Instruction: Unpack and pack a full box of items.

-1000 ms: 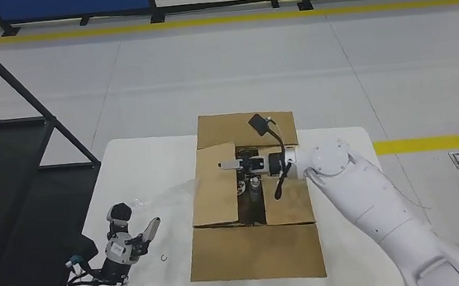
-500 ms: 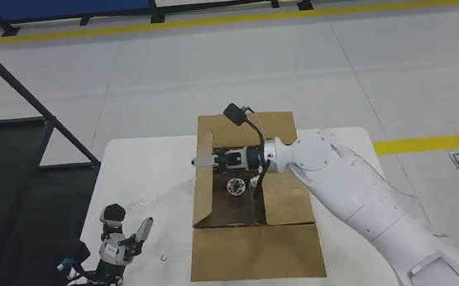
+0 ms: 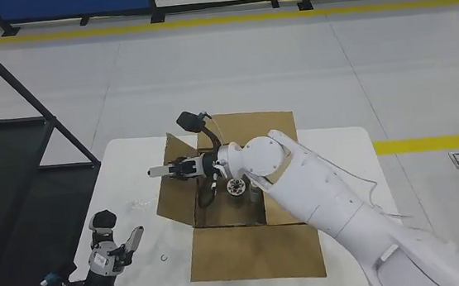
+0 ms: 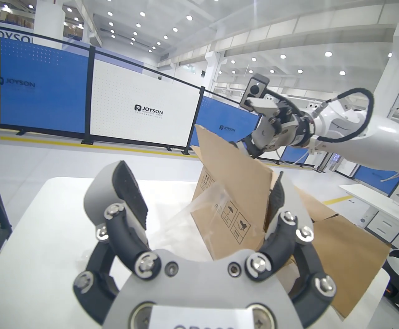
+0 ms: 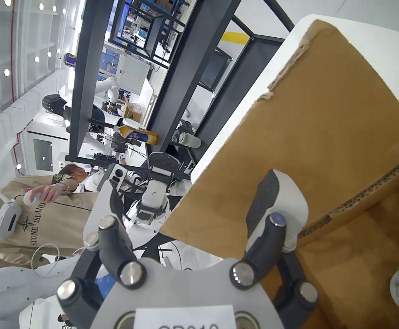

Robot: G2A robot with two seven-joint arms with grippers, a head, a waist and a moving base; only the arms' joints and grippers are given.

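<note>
entry, left to right: we are holding our left gripper [image 3: 120, 230] spread and empty over the table [image 3: 132, 165], and our right gripper [image 3: 159, 171], fingers apart, at the left flap [image 3: 179, 202] of the box [image 3: 287, 205] mid-table, its round item [image 3: 235, 186] inside, so we are seemingly only beginning unpacking.

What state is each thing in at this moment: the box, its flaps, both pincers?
cardboard box, open, on the table.
left flap, raised, leaning outward.
right pincer, open, astride the left flap's edge.
left pincer, open, empty, near the table's corner.
round item, lying inside the box, ungripped.
</note>
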